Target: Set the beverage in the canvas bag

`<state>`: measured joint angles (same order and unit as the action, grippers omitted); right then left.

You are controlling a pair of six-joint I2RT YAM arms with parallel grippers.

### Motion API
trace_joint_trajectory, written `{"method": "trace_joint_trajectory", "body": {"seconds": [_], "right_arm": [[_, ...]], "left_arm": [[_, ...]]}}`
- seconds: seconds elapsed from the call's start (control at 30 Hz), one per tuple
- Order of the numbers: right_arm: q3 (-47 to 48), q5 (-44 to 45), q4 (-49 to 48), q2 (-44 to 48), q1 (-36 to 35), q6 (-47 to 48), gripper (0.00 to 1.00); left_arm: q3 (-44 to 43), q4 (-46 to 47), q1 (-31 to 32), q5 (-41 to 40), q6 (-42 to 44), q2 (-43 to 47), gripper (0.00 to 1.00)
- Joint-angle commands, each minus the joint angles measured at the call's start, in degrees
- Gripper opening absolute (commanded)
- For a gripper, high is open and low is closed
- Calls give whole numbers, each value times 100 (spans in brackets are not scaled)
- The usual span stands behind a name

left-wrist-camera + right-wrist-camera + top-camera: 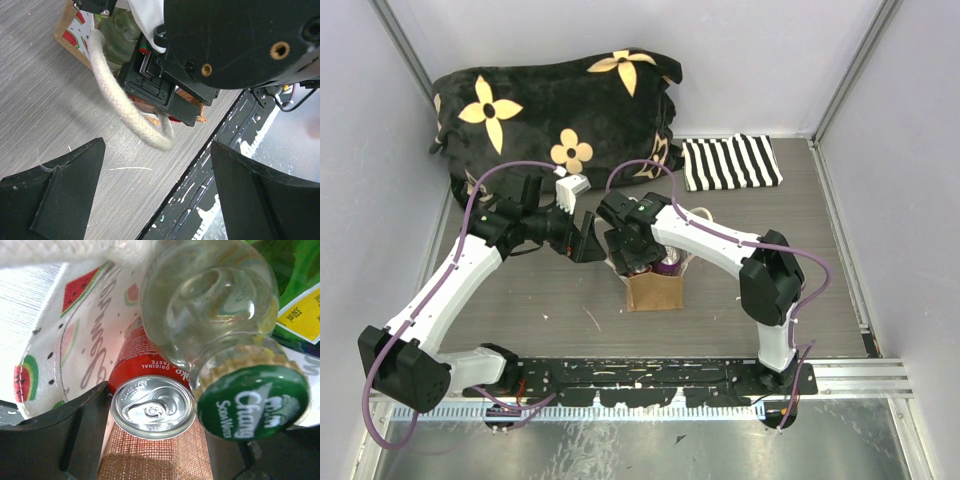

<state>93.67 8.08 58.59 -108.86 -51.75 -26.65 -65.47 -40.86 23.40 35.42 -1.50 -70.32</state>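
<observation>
The tan canvas bag (655, 292) stands mid-table, its plain tan side facing me. My right gripper (638, 262) reaches down into its mouth. In the right wrist view the right gripper (157, 410) is shut on a red can (150, 407): the left finger (80, 430) touches it, and the right finger is mostly hidden behind a clear glass bottle (210, 305) with a green cap (252, 402). My left gripper (588, 240) hovers just left of the bag. It is open and empty (159, 145), near a cream rope handle (115, 95).
A black flowered cushion (550, 110) lies at the back left, a black-and-white striped cloth (730, 162) at the back right. A purple can top (670, 263) and green packaging with a yellow label (300, 315) sit in the bag. The metal rail (840, 375) runs along the near edge.
</observation>
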Motion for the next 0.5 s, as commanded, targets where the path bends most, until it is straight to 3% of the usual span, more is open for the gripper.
{"method": "trace_joint_trajectory", "body": {"seconds": [0.0, 0.47], "right_arm": [[365, -205, -151, -105, -28, 177, 56], [687, -220, 49, -182, -35, 279, 71]], "left_arm": [[65, 43, 6, 36, 88, 80, 94], [80, 20, 7, 48, 149, 54, 94]]}}
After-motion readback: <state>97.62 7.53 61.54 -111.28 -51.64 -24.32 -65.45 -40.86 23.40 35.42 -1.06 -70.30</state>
